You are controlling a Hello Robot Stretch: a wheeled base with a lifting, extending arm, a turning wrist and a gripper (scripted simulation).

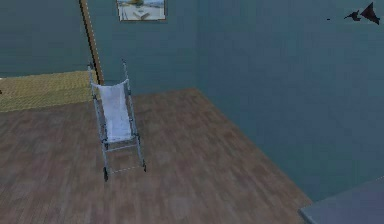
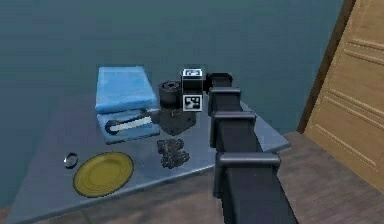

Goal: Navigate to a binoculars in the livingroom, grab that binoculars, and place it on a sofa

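One small dark lumpy thing (image 2: 174,152), judged to be the binoculars, lies on the grey table (image 2: 160,187), between the yellow plate (image 2: 103,174) and the arm's dark bar (image 2: 240,150) and near the gripper (image 2: 172,125). The state of the jaws cannot be told, nor whether anything is held. The thing is expected to be stiff, fairly light and knobbly, so a hold across its narrow middle is advised. The plate is the one dish on the table.

No writing appears legible on any surface.
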